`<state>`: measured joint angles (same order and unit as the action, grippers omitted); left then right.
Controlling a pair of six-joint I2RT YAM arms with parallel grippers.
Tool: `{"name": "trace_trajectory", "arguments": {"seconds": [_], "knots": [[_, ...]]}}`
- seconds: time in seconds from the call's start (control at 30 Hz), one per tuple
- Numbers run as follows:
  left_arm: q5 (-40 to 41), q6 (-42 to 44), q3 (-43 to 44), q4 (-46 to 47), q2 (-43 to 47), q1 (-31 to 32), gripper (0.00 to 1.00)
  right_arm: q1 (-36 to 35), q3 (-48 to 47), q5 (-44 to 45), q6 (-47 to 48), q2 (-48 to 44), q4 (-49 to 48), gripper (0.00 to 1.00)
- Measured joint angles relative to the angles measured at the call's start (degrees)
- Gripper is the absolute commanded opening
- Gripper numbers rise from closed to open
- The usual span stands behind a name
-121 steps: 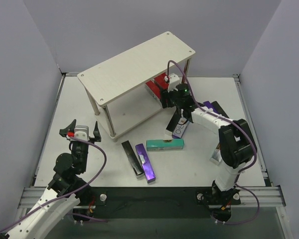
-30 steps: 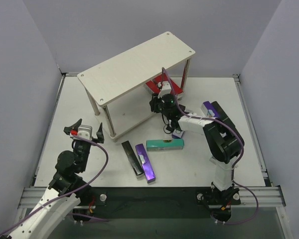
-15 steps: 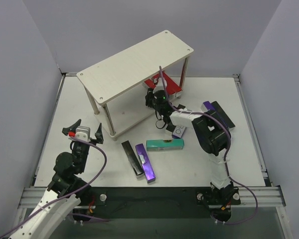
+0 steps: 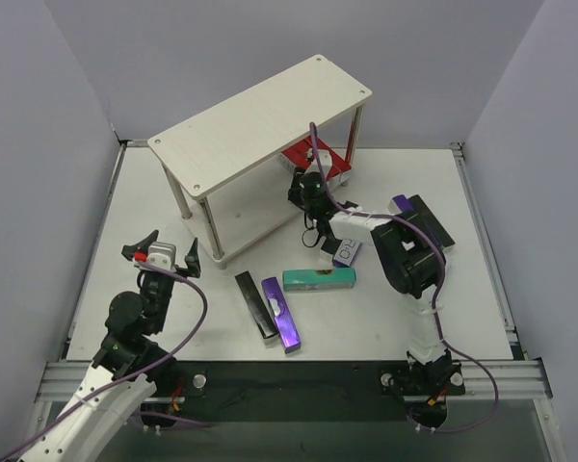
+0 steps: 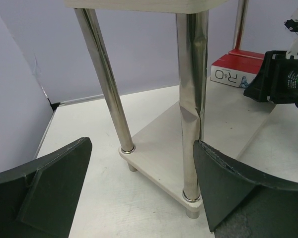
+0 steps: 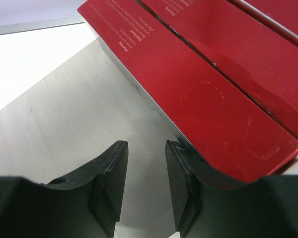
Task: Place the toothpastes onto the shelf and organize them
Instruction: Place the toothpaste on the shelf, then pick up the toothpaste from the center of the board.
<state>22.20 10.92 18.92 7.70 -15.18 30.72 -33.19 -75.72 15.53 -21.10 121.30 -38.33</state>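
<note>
Black fingers (image 6: pixel 111 183) of the right gripper (image 6: pixel 145 148) stand slightly apart, with only pale board showing in the narrow slot between them; they grip nothing. From overhead the fingertips are hard to make out, tucked at the edge of the shelf's top board (image 4: pixel 260 120), and the arm's own bulk covers what lies under it. Up close, a red carton (image 6: pixel 203 99) lies flat on the lower board (image 6: pixel 64 119), just to the right of the right-hand finger. Its near corner is cut off behind that finger, so I cannot tell whether the two touch. A second red carton (image 6: pixel 268 54) lies flush against its far side and runs out of the picture.

The left gripper (image 5: pixel 141 144) hangs spread wide and empty, well above the table (image 4: pixel 144 202), facing the shelf's near metal legs (image 5: pixel 191 99). It is well apart from every carton.

On the table in front of the shelf lie a black carton (image 4: pixel 253 305) and a purple carton (image 4: pixel 281 314) side by side, with a teal one (image 4: pixel 318 279) crosswise beyond them. A white-ended purple carton (image 4: pixel 345 252) sits half under the right arm. Further right, another purple one (image 4: pixel 402 205) and a black one (image 4: pixel 432 223) are partly hidden by that arm.
</note>
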Motion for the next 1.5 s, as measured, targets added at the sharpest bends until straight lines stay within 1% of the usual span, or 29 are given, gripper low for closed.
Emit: {"name": "trace_trajectory", "arguments": {"seconds": [0.13, 0.27, 0.4, 0.6, 0.63, 0.67, 0.73, 0.77, 0.9, 1.03, 1.07, 1.1, 1.13, 1.17, 1.37, 1.43, 1.5], "knots": [[-0.09, 0.0, 0.0, -0.04, -0.17, -0.2, 0.94, 0.2, 1.33, 0.02, -1.05, 0.0, -2.67, 0.41], [-0.28, 0.0, 0.0, -0.17, -0.44, -0.48, 0.95, 0.26, 4.52, -1.27, -1.86, 0.0, -9.16, 0.44], [-0.42, -0.02, 0.0, -0.2, -0.44, -0.52, 0.94, 0.87, 8.15, -4.57, -3.58, 0.0, -16.61, 0.48], [-0.66, -0.02, 0.0, -0.2, -0.44, -0.59, 0.94, 1.4, 11.08, -9.11, -5.97, -0.44, -21.64, 0.54], [-0.74, 0.0, 0.0, -0.22, -0.44, -0.63, 0.94, 1.44, 11.63, -9.62, -6.14, -0.92, -21.75, 0.55], [-0.85, -0.02, 0.0, -0.22, -0.44, -0.7, 0.94, 1.46, 12.59, -10.16, -6.32, -1.79, -21.81, 0.61], [-1.03, -0.02, 0.0, -0.2, -0.48, -0.83, 0.94, 1.62, 14.97, -11.19, -6.82, -4.24, -21.84, 0.66], [-1.07, -0.02, 0.0, -0.22, -0.52, -0.85, 0.94, 1.73, 16.31, -11.63, -6.93, -5.88, -21.73, 0.69], [-1.4, -0.09, 0.0, -0.2, -0.7, -0.98, 0.94, 2.12, 22.18, -13.27, -6.69, -14.8, -20.13, 0.78], [-1.73, -0.24, 0.0, -0.2, -0.81, -1.27, 0.94, 2.4, 27.06, -14.82, -5.05, -26.43, -15.47, 0.85], [-1.73, -0.24, 0.0, -0.2, -0.81, -1.27, 0.94, 2.43, 27.98, -15.04, -4.44, -29.27, -13.75, 0.89], [-1.75, -0.26, 0.0, -0.17, -0.81, -1.27, 0.94, 2.47, 29.14, -15.23, -3.69, -32.7, -11.47, 0.92], [-1.77, -0.28, 0.0, -0.2, -0.79, -1.31, 0.94, 2.47, 30.12, -15.39, -2.6, -36.85, -8.24, 0.97], [-1.77, -0.33, 0.0, -0.17, -0.79, -1.33, 0.94, 2.47, 30.56, -15.52, -1.7, -40.19, -5.27, 1.0], [-1.95, -1.38, 0.0, -0.17, -1.01, -1.6, 0.95, 2.54, 30.62, -15.8, 2.8, -56.26, 15.61, 1.0], [-1.99, -1.7, 0.0, -0.17, -1.27, -1.6, 0.95, 2.51, 30.34, -16.0, 3.17, -60.33, 23.63, 1.0], [-1.9, -1.97, 0.0, -0.17, -1.53, -1.6, 0.95, 2.47, 30.08, -16.63, 3.08, -62.66, 29.59, 1.0]]}}
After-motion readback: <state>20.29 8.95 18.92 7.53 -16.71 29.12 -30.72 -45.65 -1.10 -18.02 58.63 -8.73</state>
